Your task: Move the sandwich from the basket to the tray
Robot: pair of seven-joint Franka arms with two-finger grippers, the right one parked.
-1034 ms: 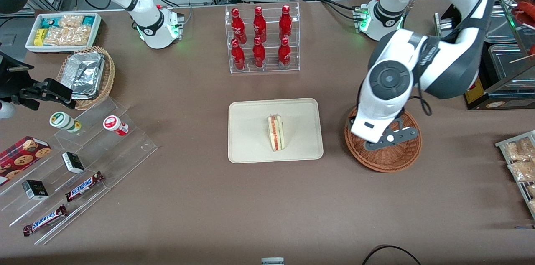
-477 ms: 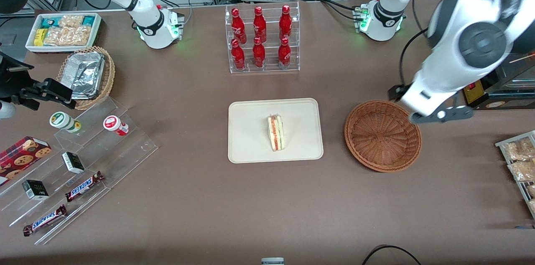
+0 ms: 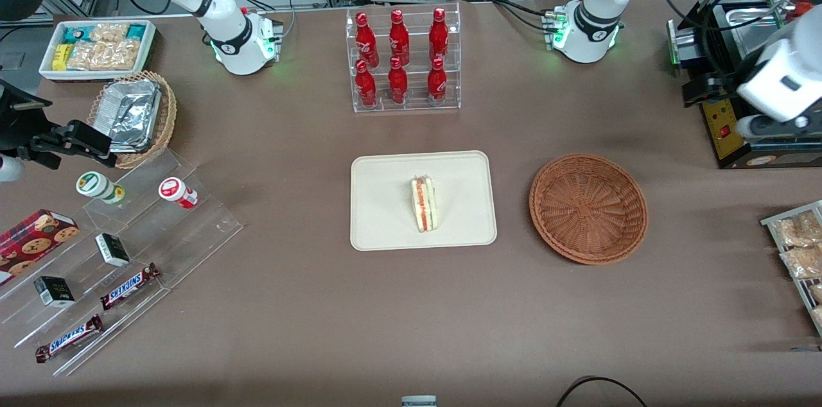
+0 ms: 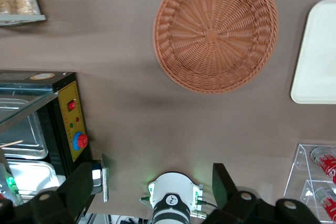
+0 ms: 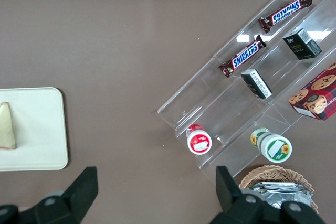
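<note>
Front view shows the small triangular cream-bread sandwich [image 3: 424,204] lying on the flat cream-beige rectangular tray [image 3: 379,214] at mid-worktop; the round reddish-brown wicker basket [image 3: 588,208] beside it sits empty, so the task looks done; the left arm's gripper [image 4: 152,188] hangs high near the working arm's edge, jaws apart and holding nothing; two chocolate bars [image 3: 128,286] read SNICKERS.

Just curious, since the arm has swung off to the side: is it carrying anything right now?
No. The gripper is open and empty, high above the table; the sandwich lies on the tray, and the basket is empty.
</note>
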